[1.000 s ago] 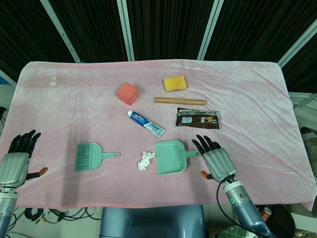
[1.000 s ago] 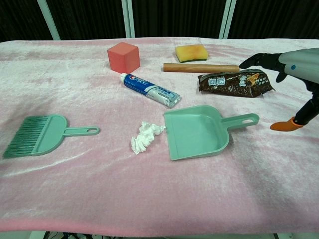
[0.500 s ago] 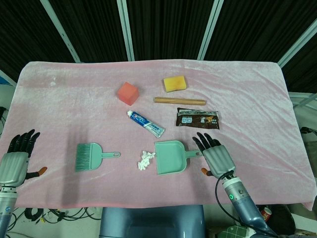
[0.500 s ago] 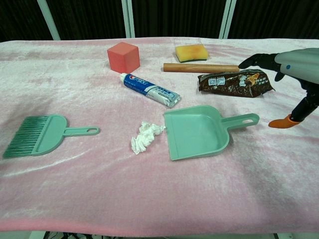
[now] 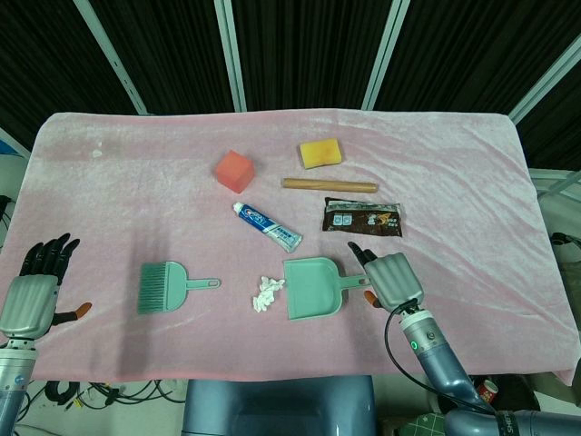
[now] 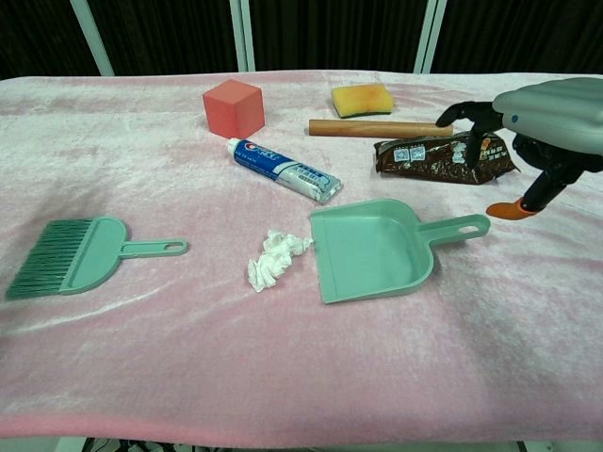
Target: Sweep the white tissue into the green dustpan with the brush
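Note:
The crumpled white tissue (image 5: pixel 267 292) (image 6: pixel 274 258) lies on the pink cloth just left of the green dustpan (image 5: pixel 310 288) (image 6: pixel 369 250), whose handle points right. Further left sits the green brush (image 5: pixel 163 286) (image 6: pixel 77 254), bristles to the left, handle to the right. My right hand (image 5: pixel 388 278) (image 6: pixel 545 118) hovers open just right of the dustpan handle, fingers spread, touching nothing. At the cloth's near left edge my left hand (image 5: pixel 32 292) is open and empty, well left of the brush; the chest view does not show it.
Behind the dustpan lie a toothpaste tube (image 5: pixel 268 227) (image 6: pixel 285 170), a brown snack packet (image 5: pixel 362 218) (image 6: pixel 445 156), a wooden stick (image 5: pixel 328 185) (image 6: pixel 379 128), a yellow sponge (image 5: pixel 320 153) (image 6: pixel 363 99) and a red cube (image 5: pixel 234 170) (image 6: pixel 234 107).
My right hand has moved left and forward, closer to the dustpan handle. The left hand has barely shifted. Tissue, dustpan and brush have not moved.

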Controlling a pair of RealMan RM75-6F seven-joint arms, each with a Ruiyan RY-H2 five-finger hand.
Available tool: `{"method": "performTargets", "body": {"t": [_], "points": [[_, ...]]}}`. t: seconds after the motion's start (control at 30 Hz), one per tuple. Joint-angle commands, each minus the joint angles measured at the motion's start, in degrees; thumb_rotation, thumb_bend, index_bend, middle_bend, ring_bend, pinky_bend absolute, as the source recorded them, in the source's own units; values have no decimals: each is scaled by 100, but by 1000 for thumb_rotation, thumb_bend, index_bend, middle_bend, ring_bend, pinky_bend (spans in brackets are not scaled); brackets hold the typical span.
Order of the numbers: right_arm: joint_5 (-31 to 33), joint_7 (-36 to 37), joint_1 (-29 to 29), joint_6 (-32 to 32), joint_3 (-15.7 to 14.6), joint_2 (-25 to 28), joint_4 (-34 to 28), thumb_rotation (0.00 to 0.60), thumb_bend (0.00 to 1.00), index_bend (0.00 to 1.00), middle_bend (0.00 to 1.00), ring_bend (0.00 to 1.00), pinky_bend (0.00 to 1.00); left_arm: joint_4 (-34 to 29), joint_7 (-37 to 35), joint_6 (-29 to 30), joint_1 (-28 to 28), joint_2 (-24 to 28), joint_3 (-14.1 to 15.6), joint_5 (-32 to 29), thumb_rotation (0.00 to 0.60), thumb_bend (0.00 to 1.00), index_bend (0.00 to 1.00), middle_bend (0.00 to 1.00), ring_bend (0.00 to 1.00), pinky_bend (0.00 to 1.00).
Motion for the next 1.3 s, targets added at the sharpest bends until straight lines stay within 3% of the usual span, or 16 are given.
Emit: {"method": "performTargets", "body": {"t": [0.03,0.5,1.3], "points": [[377,-140,134,-121,16,-107,121,600,197,192,350,877,955,-67,48,-51,-41,14,-12,-15,600,0,0,0,0,11],[1172,-470,533,-156,-93,-701,653,600,246,333,364,878,955,-626,382,-229,-299,240,-192,-146,600,0,0,0,0,11],[1341,-235,667,-64,-248,-925,939,600,286,457,423,879,955,-630,420,-281,-387,170,-156,-257,600,0,0,0,0,10]]}}
